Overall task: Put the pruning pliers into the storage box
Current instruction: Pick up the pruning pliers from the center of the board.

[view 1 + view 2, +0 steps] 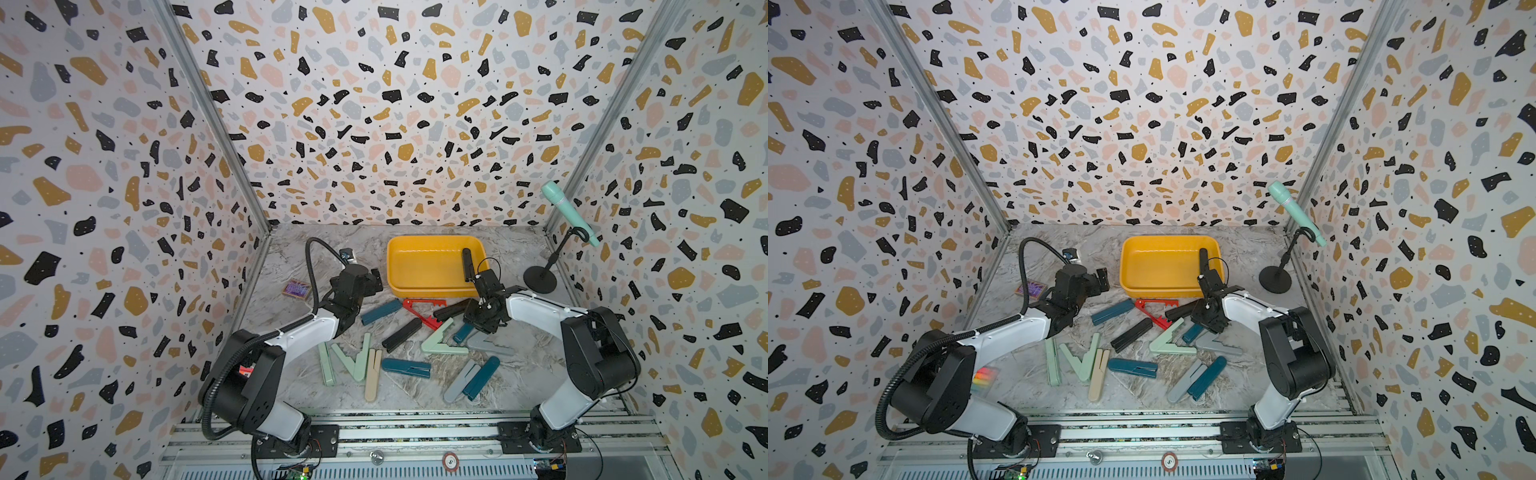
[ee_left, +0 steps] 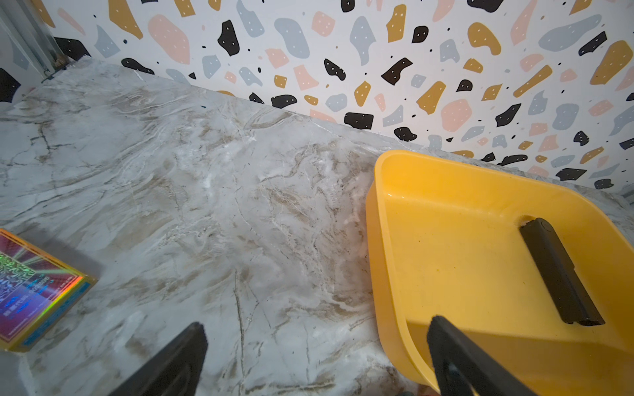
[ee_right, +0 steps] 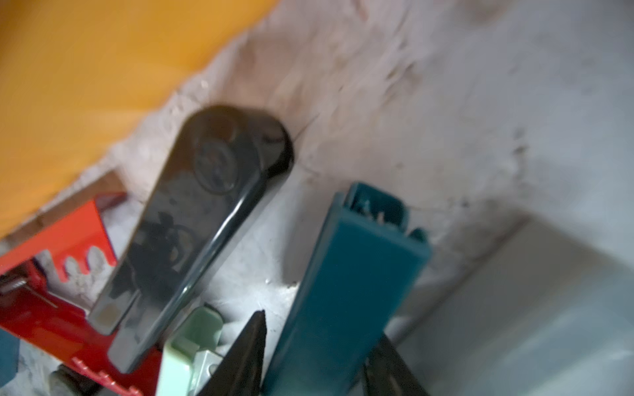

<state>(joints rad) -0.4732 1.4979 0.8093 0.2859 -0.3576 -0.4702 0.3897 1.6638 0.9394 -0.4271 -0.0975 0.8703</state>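
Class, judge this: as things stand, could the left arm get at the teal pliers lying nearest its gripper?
Probably yes: the teal pliers lie uncovered on the table, close beside the open left gripper, with nothing standing between them.

The storage box (image 1: 436, 238) is plain yellow; the pruning pliers (image 1: 406, 368) are dark teal, mint, grey, beige, black and one red; the desk (image 1: 415, 392) is grey-white marble veined brown; the walls (image 1: 374, 124) show ochre, pink, grey-blue and black terrazzo.
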